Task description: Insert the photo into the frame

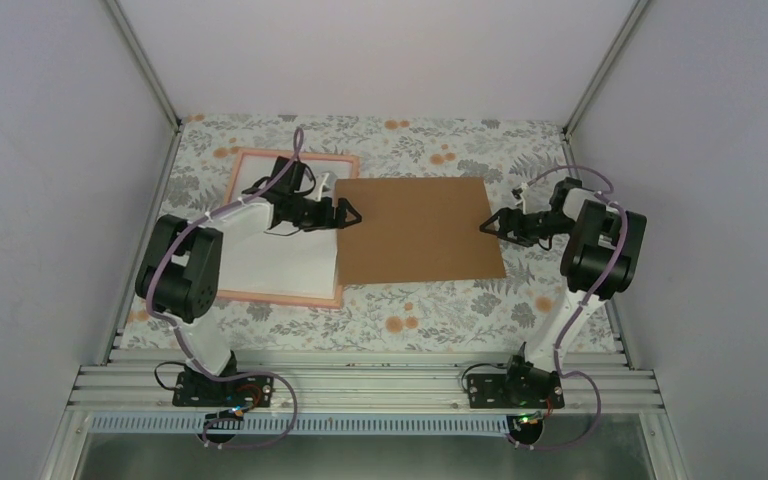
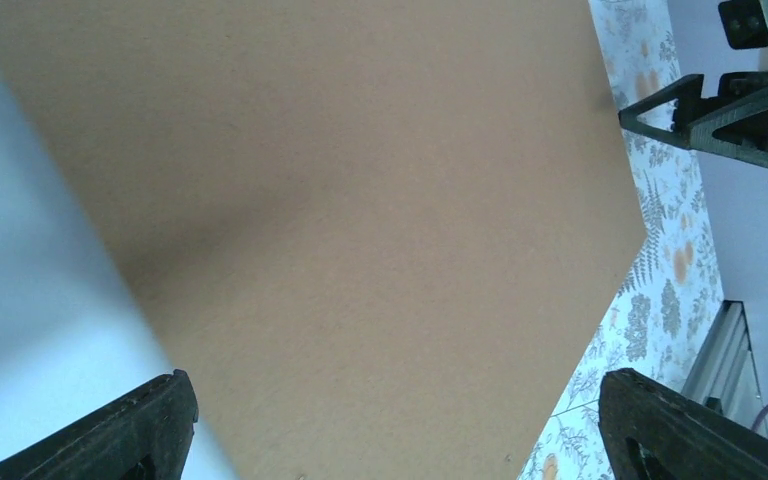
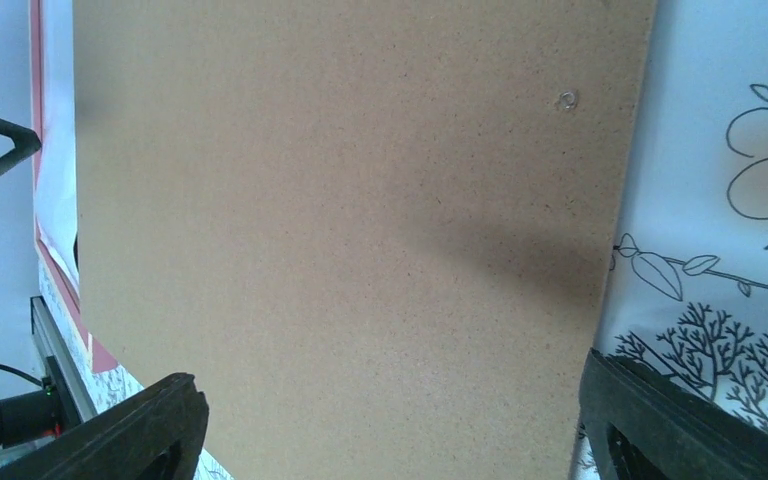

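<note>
A lab test cell: plain white panels [image 1: 380, 50] box in a floral-covered surface [image 1: 430, 310] fronted by aluminium rails [image 1: 360, 385].

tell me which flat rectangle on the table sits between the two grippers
The plain brown board, with the left gripper at its left edge and the right gripper at its right. The pink frame lies further left.

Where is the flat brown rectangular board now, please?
In the top view the board lies mid-table, between the left gripper and right gripper, its left edge at the pink-orange frame.
</note>
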